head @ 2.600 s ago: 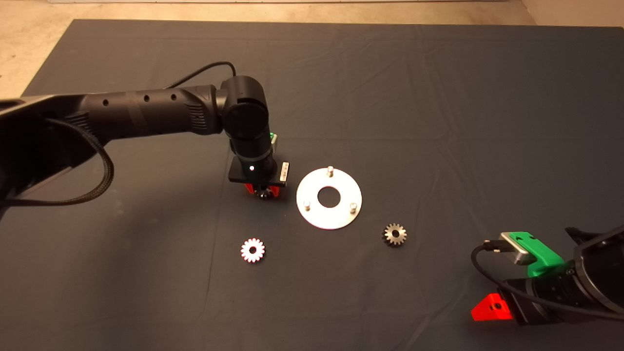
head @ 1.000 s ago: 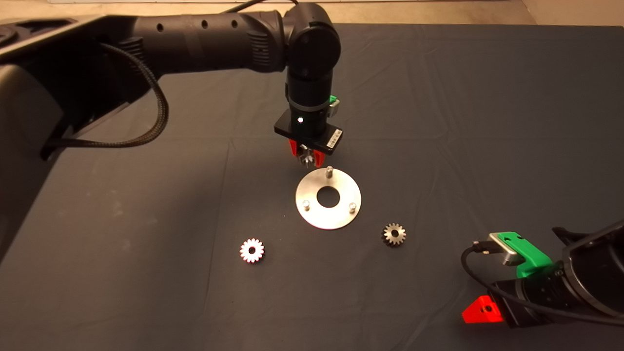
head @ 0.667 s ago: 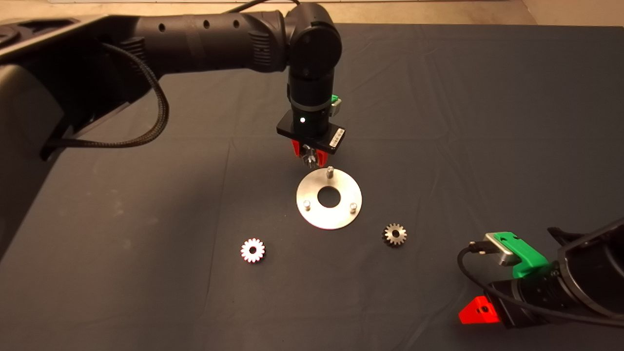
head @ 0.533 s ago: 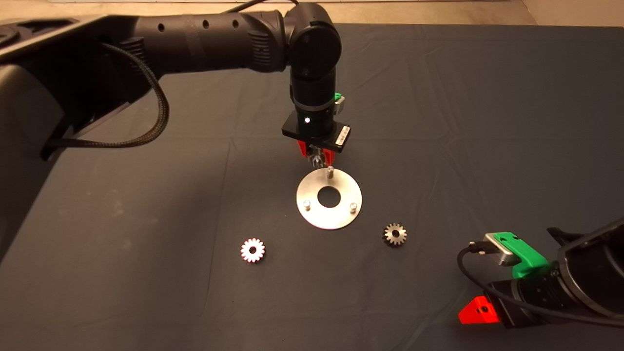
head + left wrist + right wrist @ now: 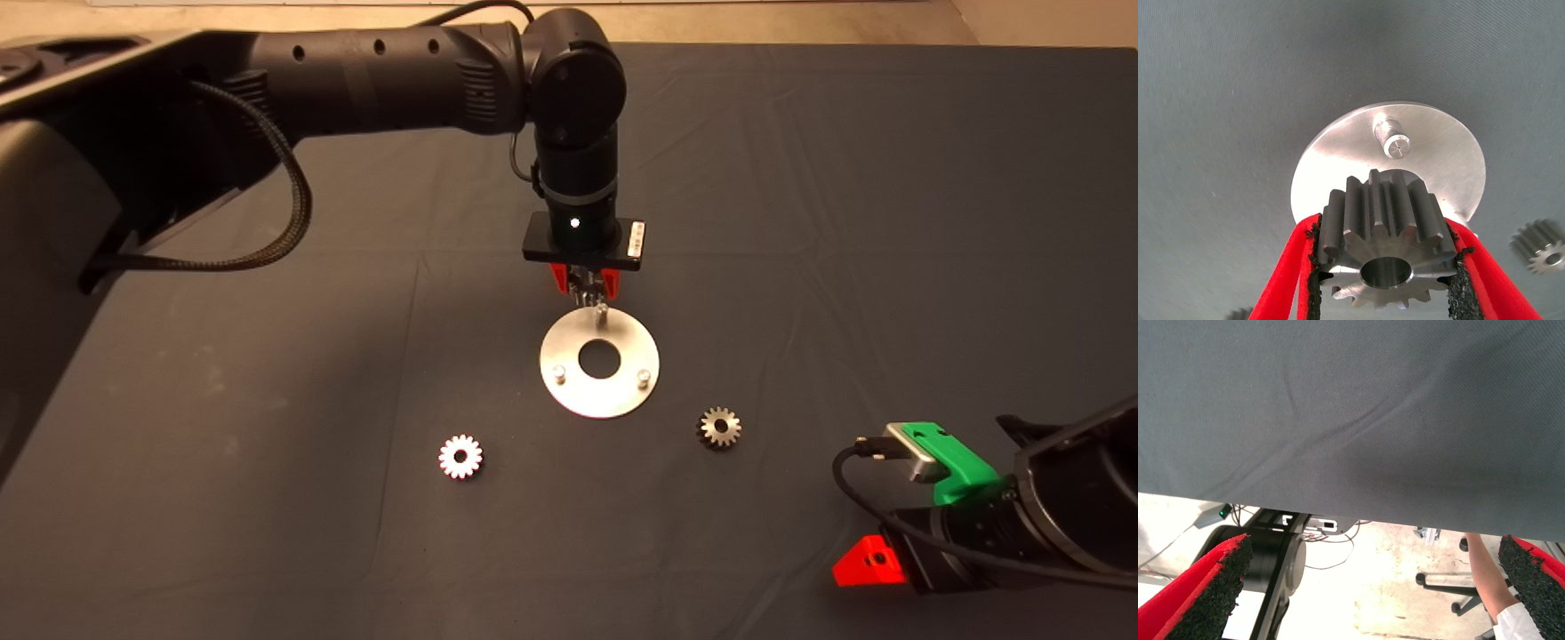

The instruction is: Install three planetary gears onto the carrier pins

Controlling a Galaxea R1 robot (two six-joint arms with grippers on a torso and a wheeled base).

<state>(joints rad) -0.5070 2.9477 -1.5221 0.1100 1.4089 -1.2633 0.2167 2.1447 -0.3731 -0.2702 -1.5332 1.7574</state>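
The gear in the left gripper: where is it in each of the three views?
Head view: held gear between the left gripper's red fingers, above the silver disc's far pin.
Left wrist view: held gear large, clamped, near that pin.
Right wrist view: not in it.
Shared landmark: the silver disc.

A dark grey mat (image 5: 800, 178), creased in long folds, covers the table. Beyond its far edge shows pale beige floor (image 5: 267, 18). Past the mat's near edge stand a chair base (image 5: 1441, 587) and a person's forearm (image 5: 1488, 577).

Left claw (image 5: 588, 286) clamped, pointing down; right claw (image 5: 1365, 587) parked, spread
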